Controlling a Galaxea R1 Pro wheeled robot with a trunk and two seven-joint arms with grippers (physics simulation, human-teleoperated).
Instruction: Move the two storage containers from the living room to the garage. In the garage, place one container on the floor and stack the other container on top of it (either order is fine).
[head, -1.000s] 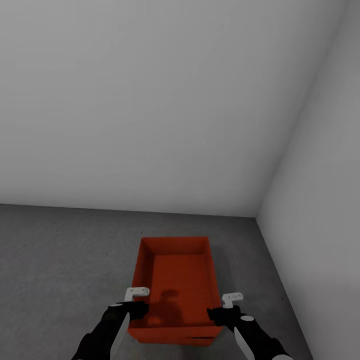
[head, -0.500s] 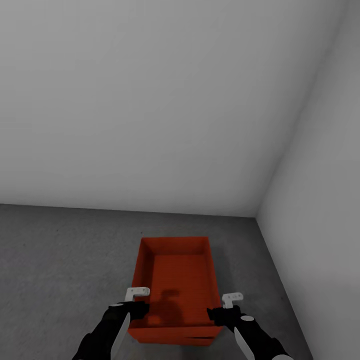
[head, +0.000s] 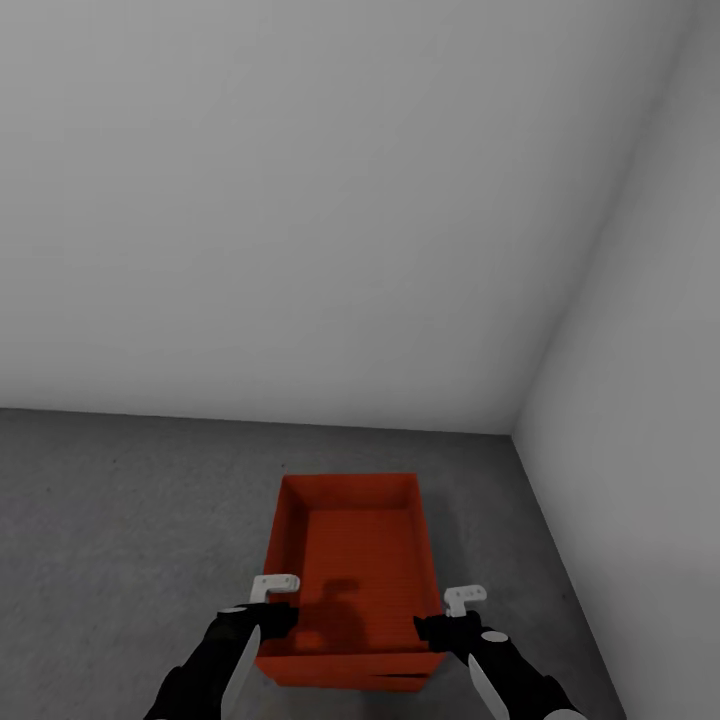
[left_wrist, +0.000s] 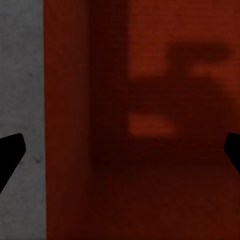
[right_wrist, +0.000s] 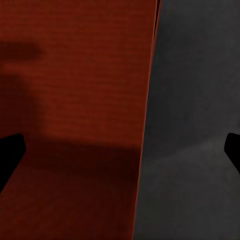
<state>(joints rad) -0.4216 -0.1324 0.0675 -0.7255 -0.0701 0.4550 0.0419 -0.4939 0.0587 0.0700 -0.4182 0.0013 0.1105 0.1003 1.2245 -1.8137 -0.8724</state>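
Two grippers straddling the storage container (head: 352, 560) on the garage floor (head: 120, 520)
Left gripper (head: 262, 612) and right gripper (head: 440, 618) fingers are spreading wide over each side wall, gripping nothing.

Three cameras, all looking at one red bin in a grey corner

Your head camera is looking from up high, forward and down, so you are seeing the red bin (head: 350, 570) on the grey floor (head: 120, 520), the pale walls (head: 300, 200) behind it, and the left gripper (head: 268, 603) and right gripper (head: 452, 615) at its near corners. Your left wrist camera is looking straight down from very close, taking in the bin's left wall (left_wrist: 67, 125) with a strip of floor (left_wrist: 20, 75) beside it. Your right wrist camera is looking down just as close at the bin's right wall (right_wrist: 145, 125) and the floor (right_wrist: 200, 100) next to it. All three views are sharing that bin and floor.
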